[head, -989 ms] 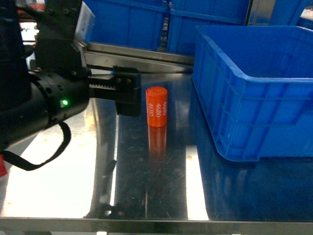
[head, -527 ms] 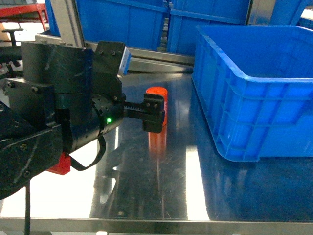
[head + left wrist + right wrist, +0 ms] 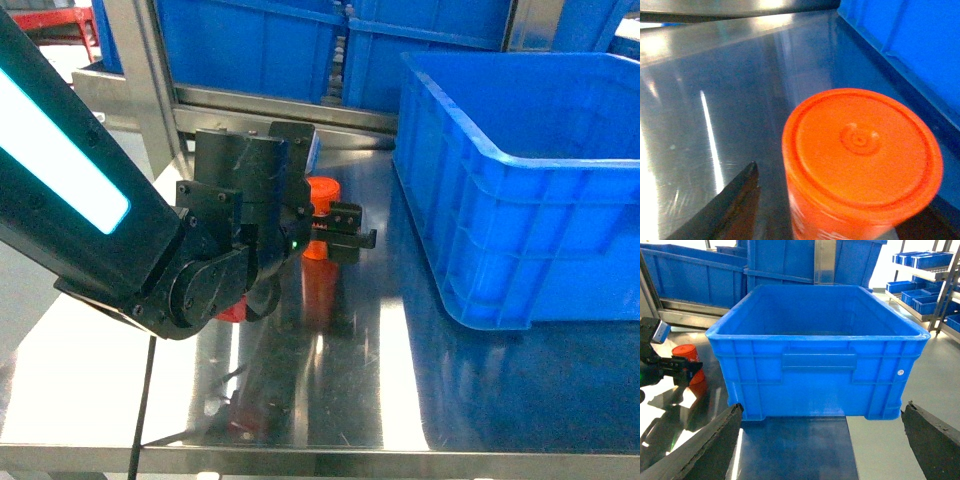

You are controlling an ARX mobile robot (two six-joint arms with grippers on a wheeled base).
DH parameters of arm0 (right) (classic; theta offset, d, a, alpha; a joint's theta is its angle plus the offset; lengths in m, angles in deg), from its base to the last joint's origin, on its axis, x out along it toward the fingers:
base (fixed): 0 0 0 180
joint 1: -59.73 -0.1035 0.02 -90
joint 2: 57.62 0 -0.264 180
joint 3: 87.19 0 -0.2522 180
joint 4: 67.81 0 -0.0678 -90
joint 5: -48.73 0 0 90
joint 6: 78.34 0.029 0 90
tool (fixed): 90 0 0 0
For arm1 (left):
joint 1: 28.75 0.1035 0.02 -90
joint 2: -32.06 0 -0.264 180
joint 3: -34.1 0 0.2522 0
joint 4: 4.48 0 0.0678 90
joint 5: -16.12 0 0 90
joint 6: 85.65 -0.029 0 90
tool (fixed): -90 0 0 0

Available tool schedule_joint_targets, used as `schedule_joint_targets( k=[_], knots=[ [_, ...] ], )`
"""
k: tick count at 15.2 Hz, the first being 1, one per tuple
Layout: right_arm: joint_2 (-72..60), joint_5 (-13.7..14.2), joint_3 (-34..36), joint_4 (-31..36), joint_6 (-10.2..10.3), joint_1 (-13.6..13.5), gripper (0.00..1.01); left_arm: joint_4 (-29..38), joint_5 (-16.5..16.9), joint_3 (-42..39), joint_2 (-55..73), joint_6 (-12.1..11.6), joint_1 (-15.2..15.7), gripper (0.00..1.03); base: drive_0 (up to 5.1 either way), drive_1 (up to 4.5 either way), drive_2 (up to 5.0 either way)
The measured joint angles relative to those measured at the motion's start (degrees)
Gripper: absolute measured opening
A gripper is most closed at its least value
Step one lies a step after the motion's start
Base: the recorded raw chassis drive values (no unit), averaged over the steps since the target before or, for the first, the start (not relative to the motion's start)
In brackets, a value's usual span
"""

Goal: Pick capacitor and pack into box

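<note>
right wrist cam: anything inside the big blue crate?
No. In the right wrist view the blue crate is open-topped and the visible interior walls and floor are bare blue plastic.

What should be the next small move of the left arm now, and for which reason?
Probably close the left gripper on the orange capacitor. In the head view its fingers reach around the upright cylinder, and the left wrist view looks at a slant down on its lid with one finger apart beside it, so it appears not yet gripped.
</note>
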Motion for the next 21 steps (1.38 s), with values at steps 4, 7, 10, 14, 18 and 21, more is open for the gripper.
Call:
schedule_joint_targets(
  k=[4,7,10,14,18,21],
  knots=[
    [0.0,0.0,0.0,0.0,0.0,0.0,0.98,0.8,0.1,0.0,0.2,0.2,-0.2,0.56,0.0,0.00,0.0],
    [0.0,0.0,0.0,0.0,0.0,0.0,0.98,1.8,-0.2,-0.2,0.2,0.3,-0.2,0.48,0.0,0.00,0.0],
    [0.0,0.0,0.0,0.0,0.0,0.0,0.98,6.5,-1.6,-5.4,-2.6,0.1,0.8,0.45,0.0,0.00,0.0],
    [0.0,0.0,0.0,0.0,0.0,0.0,0.98,14.1,-4.1,-23.8,-22.8,-1.4,6.3,0.45,0.0,0.00,0.0],
    [0.0,0.0,0.0,0.0,0.0,0.0,0.98,15.5,-2.9,-43.0,-42.3,-1.8,11.8,0.45,0.0,0.00,0.0],
    [0.0,0.0,0.0,0.0,0.0,0.0,0.98,-0.6,3.8,-59.5,-75.3,-1.6,21.4,0.45,0.0,0.00,0.0]
  ],
)
